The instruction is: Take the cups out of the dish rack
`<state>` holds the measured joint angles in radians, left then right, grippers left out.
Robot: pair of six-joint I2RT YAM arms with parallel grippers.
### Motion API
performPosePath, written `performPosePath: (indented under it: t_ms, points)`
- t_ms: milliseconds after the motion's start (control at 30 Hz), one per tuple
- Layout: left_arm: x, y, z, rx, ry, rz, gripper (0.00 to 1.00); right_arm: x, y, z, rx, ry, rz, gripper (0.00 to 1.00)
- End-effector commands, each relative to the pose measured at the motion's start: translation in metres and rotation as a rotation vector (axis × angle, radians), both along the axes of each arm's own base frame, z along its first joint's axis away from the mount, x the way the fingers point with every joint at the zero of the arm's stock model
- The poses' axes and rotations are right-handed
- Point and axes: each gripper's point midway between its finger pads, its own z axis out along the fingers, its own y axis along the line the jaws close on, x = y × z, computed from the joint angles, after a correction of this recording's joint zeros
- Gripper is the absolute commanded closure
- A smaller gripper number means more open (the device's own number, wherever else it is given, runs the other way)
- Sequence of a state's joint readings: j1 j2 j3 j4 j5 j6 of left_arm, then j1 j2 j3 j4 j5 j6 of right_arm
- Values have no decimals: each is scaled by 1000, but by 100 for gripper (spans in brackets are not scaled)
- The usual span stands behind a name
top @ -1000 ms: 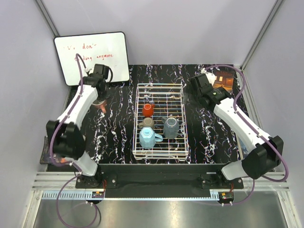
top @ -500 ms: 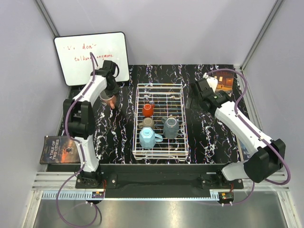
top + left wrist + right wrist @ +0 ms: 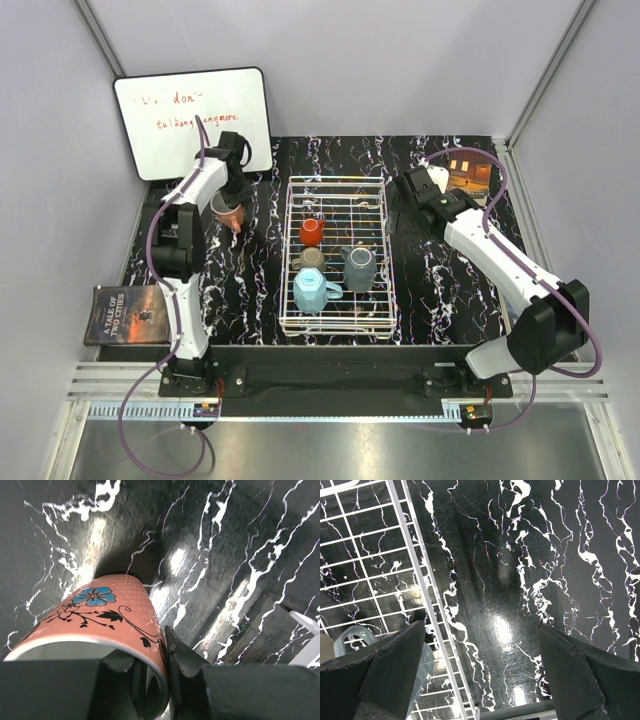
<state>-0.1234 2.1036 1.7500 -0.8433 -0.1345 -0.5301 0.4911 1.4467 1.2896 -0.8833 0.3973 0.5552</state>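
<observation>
The white wire dish rack (image 3: 336, 320) sits mid-table. It holds a small red mug (image 3: 311, 231), a taupe-brown mug (image 3: 310, 258), a dark grey mug (image 3: 359, 268) and a light blue faceted mug (image 3: 312, 290). My left gripper (image 3: 229, 200) is left of the rack, shut on the rim of the salmon-orange mug (image 3: 227, 213). In the left wrist view the gripper (image 3: 162, 677) pinches that flower-printed mug (image 3: 100, 615), tilted over the tabletop. My right gripper (image 3: 400, 203) is open and empty just right of the rack. In the right wrist view it (image 3: 480, 665) hangs beside the rack's rail (image 3: 415, 580).
A whiteboard (image 3: 190, 115) with red writing leans at the back left. A book (image 3: 125, 313) lies at the table's left front edge, and another picture or book (image 3: 468, 170) lies at the back right. A blue-grey mug (image 3: 347, 639) shows partly behind my right gripper's left finger.
My left arm has folded in, carrying the salmon-orange mug a little right and back, beside the rack, uncovering the book at the left. My right gripper has shifted slightly left toward the rack.
</observation>
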Motion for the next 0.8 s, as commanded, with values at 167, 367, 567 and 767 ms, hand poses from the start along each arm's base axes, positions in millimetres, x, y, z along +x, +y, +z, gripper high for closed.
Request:
performPosePath:
  t_ms: [167, 367, 567, 767]
  points:
    - [22, 11, 60, 32, -157, 22, 45, 5, 7, 11, 26, -44, 20, 0]
    - [25, 8, 117, -7, -286, 42, 35, 6, 3, 21, 20, -75, 13, 0]
    - [-8, 6, 210, -11, -494, 86, 24, 9, 25, 42, 168, -167, 79, 3]
    - [-73, -30, 234, 49, -566, -13, 1, 19, 65, 62, 317, -225, 237, 6]
